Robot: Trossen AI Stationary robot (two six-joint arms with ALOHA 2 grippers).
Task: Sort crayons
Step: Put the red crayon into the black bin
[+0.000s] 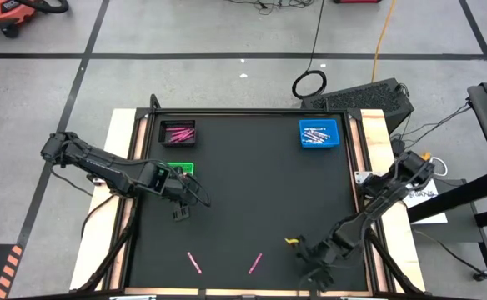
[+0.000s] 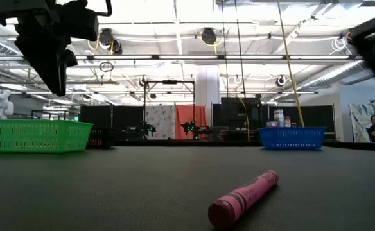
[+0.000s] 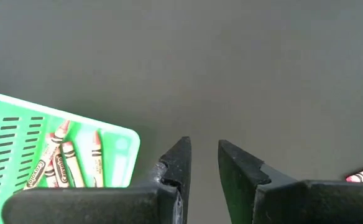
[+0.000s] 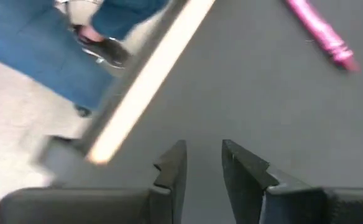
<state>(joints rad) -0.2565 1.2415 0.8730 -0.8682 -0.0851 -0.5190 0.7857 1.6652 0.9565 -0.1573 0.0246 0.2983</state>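
I can make out lettering on the crayons (image 3: 62,163) lying in the green tray (image 3: 7,124) just beside my left gripper (image 3: 203,163), off its left finger. Their paper wrappers carry a printed brand label running lengthwise, which looks like "Crayola", though the letters are too small for me to be sure. A white sheet to the right of the table also carries large printed letters, partly readable as "SAND".
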